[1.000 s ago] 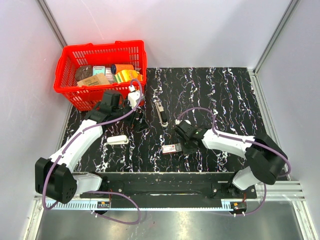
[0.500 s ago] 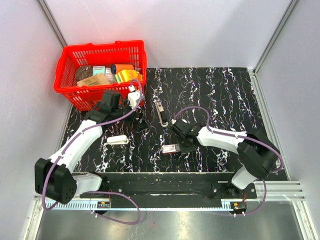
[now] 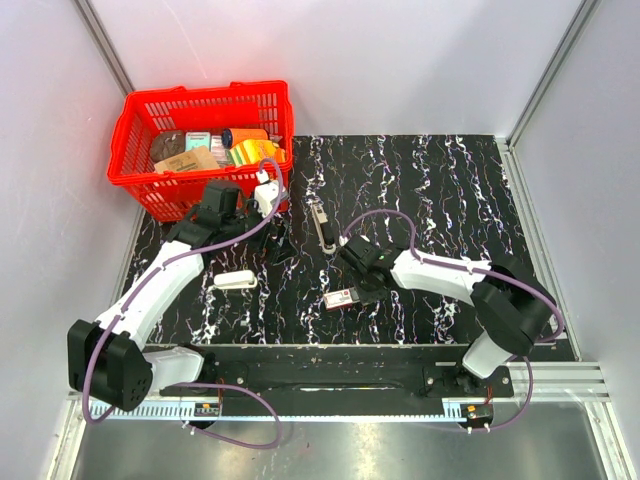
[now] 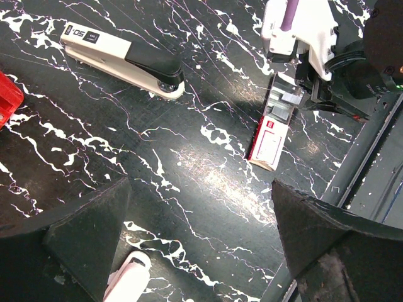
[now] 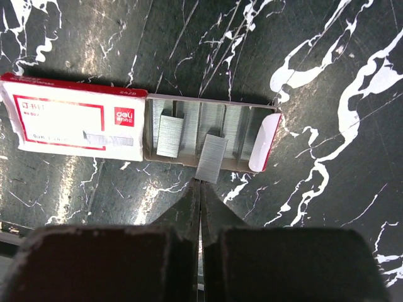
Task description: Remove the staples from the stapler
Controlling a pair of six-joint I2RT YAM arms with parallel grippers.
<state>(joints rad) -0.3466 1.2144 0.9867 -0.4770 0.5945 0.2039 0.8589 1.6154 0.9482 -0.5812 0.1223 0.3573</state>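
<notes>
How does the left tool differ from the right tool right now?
The left tool is open, fingers wide apart; the right tool is shut, fingers pressed together. The left tool has only bare table between its fingers; the right tool's tips sit at the edge of the staple tray, by a tilted staple strip. Both point down at the table.

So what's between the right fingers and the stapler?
Nothing. The left wrist view shows only bare tabletop between the stapler and the right fingers, which sit at the staple box.
</notes>
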